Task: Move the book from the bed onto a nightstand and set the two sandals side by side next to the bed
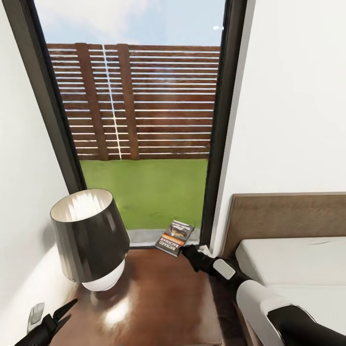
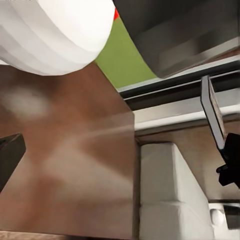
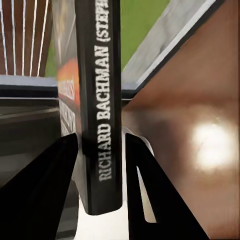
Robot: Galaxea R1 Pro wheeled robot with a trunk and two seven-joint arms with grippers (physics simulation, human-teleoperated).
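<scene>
Two black grippers show. Nearest, the left gripper [image 1: 60, 315] hangs low beside the nightstand [image 1: 158, 302], fingers spread apart and holding nothing. A dark-shaded lamp [image 1: 89, 238] stands on the glossy wooden top. Farther back, the right gripper [image 1: 185, 251] clamps the book [image 1: 175, 238] above the nightstand's far edge, by the window [image 1: 139, 120]. Beside it lies the bed [image 1: 298, 259].

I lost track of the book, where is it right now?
In the head view the book is held in the right gripper over the nightstand's far edge by the window, right of the lamp.
</scene>
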